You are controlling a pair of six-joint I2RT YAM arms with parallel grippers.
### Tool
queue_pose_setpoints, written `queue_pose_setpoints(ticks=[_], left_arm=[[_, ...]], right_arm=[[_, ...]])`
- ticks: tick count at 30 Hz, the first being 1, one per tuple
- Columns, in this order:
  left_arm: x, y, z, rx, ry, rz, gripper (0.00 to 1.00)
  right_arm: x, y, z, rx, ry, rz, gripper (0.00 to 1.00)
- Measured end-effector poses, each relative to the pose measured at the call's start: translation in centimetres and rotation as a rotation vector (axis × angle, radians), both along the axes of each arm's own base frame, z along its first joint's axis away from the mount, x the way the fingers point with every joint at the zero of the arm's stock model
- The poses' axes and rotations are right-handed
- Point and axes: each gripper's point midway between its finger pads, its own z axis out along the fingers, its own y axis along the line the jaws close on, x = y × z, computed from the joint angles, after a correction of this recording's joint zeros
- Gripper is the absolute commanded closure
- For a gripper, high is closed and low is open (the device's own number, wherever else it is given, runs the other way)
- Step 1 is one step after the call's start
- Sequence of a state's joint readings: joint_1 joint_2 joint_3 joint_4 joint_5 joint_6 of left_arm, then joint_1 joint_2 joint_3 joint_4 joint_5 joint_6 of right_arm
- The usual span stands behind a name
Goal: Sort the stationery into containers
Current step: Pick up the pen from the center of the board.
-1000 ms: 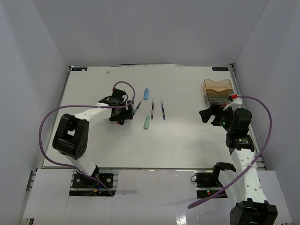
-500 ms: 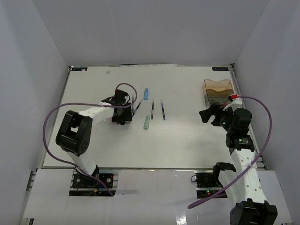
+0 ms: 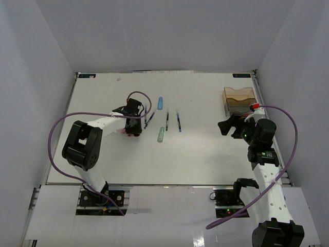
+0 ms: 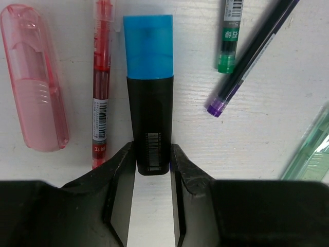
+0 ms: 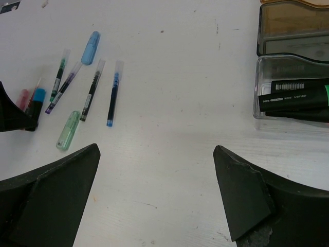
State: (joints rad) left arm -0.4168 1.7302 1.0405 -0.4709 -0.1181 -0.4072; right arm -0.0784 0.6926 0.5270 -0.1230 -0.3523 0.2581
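Observation:
A black marker with a blue cap (image 4: 150, 103) lies on the white table, and my left gripper (image 4: 152, 154) is shut on its black end, a finger pressed against each side. Beside it lie a pink piece (image 4: 33, 77), a red pen (image 4: 101, 87), a green pen (image 4: 229, 36), a purple-tipped pen (image 4: 247, 56) and a mint piece (image 4: 308, 149). A grey container stands between the amber container (image 5: 293, 31) and the clear container (image 5: 259, 87), which holds a green-capped black marker (image 5: 295, 98). My right gripper (image 5: 157, 154) hangs open over bare table just left of the containers.
A pastel blue piece (image 5: 90, 48), a dark pen (image 5: 92, 90) and a blue-tipped pen (image 5: 113, 93) lie mid-table. In the top view the left gripper (image 3: 132, 125) is at the table's left-centre and the right gripper (image 3: 230, 125) is below the amber container (image 3: 238, 98).
My left gripper's jaws have closed in onto the blue-capped marker, and the arm has shifted slightly right. The right arm has stayed still.

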Motion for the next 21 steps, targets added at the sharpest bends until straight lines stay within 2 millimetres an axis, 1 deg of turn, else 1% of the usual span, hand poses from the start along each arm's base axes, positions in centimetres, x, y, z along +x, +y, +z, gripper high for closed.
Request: queue_pose_setpoints(ticks=[2,6,8,10,13,16,21], left_arm=[[0.0,-0.1,0.1,0.001,-0.002,-0.002,0.66],[-0.1,-0.6,0.7,-0.004,-0.018,-0.023,0.69],[-0.2,-1.0,1.5,-0.007,-0.042,-0.049,0.68],[-0.3,-1.6,2.8,-0.014,-0.085,-0.094,0.69],[-0.7,-2.9,5.1,-0.044,-0.165,-0.188,0.69],[-1.4,-4.3,7.4,-0.082,-0.243,-0.294,0.69],[-2.8,-6.1,10.3,-0.139,-0.359,-0.457,0.69]], right_arm=[[-0.1,0.3,0.0,0.004,0.0,0.016,0.02],[-0.4,1.5,-0.1,0.017,0.01,0.068,0.01],[-0.6,2.3,-0.5,0.026,0.027,0.103,0.0],[-0.7,3.4,-0.8,0.038,0.052,0.145,0.0],[-1.2,6.4,-0.4,0.051,0.074,0.244,0.0],[-1.7,9.8,0.7,0.069,0.089,0.353,0.06],[-2.0,15.5,2.6,0.112,0.122,0.494,0.09]])
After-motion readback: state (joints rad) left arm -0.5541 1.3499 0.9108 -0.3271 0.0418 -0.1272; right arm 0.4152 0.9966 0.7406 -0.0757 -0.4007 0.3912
